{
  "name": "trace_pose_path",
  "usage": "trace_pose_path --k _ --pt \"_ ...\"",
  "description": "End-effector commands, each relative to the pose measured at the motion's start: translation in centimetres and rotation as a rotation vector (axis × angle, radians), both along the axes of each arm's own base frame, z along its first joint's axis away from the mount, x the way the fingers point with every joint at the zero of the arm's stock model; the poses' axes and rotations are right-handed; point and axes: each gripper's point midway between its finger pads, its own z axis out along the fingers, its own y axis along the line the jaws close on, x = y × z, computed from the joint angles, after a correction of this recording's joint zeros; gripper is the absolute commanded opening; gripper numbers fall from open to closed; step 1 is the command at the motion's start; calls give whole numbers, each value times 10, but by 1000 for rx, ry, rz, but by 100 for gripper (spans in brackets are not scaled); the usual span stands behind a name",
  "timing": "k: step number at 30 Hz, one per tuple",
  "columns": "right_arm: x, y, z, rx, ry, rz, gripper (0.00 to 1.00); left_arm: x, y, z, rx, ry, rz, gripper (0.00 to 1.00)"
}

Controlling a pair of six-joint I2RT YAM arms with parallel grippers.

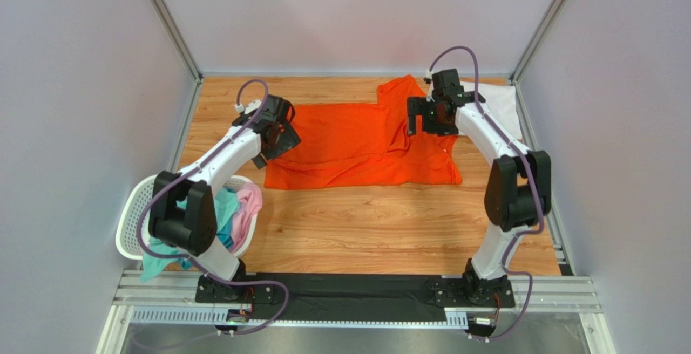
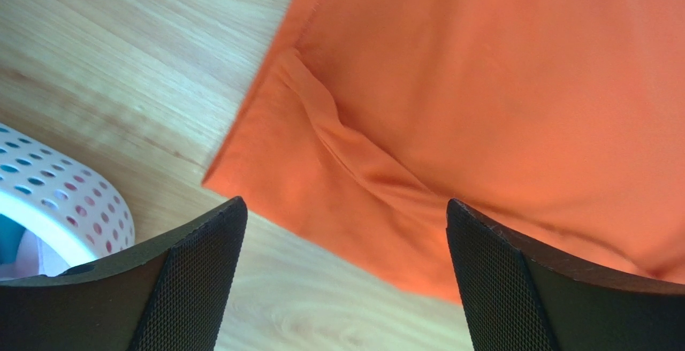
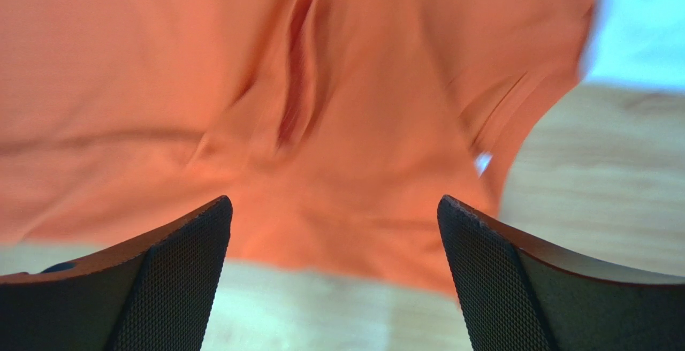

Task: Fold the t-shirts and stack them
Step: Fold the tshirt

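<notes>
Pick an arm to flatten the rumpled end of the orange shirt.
Right. The right gripper, open, hangs over the rumpled end of the orange shirt; the left gripper is over its flatter edge.

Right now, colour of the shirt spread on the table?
The shirt is bright orange; top external view.

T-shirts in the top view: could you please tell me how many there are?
5: the orange t-shirt spread mid-table, a white t-shirt at the far right corner, and a light teal, a darker blue and a pink t-shirt bunched in the laundry basket, where more may be hidden.
</notes>
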Motion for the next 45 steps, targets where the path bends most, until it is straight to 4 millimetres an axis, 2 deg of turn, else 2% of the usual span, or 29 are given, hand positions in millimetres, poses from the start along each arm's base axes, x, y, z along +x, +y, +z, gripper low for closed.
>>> trace_pose_path --k 1,2,6,8,11,15,19,29,30,36,37,38,42,43,44,45 --pt "-24 41 22 263 -33 61 100 -17 -25 9 -126 -26 -156 100" --pt "-29 44 16 290 -12 67 100 -15 -27 15 -130 -50 -166 100" --pt "-40 57 -17 321 55 62 100 -46 -39 0 -177 -6 -269 100" --pt "-39 61 -34 313 63 74 100 -57 -42 -2 -180 -17 -303 100" --pt "-29 66 -51 292 90 73 100 -71 -36 6 -170 -76 -329 100" --pt "-18 71 -62 269 98 68 100 -84 -25 20 -151 -178 -352 100" --pt "-8 81 -67 258 93 80 100 -88 -20 27 -134 -217 -368 100" --pt "15 98 -60 248 62 84 100 -90 -19 17 -119 -185 -374 100" --pt "22 101 -54 254 42 85 100 -90 -19 16 -119 -180 -375 100" --pt "56 126 -43 288 -5 116 100 -89 -21 10 -124 -155 -377 100" --pt "59 127 -53 288 16 112 100 -89 -21 10 -122 -154 -379 100" --pt "68 132 -43 299 -3 112 100 -89 -21 10 -121 -152 -382 100" --pt "61 129 -41 281 18 117 100 -91 -22 7 -128 -140 -390 100" --pt "59 127 -29 273 -6 120 100 -92 -23 7 -131 -137 -393 100" --pt "58 123 -24 257 -19 115 100 -91 -25 8 -138 -139 -397 100" --pt "53 110 -26 212 -10 86 100 -91 -26 9 -141 -141 -399 100"
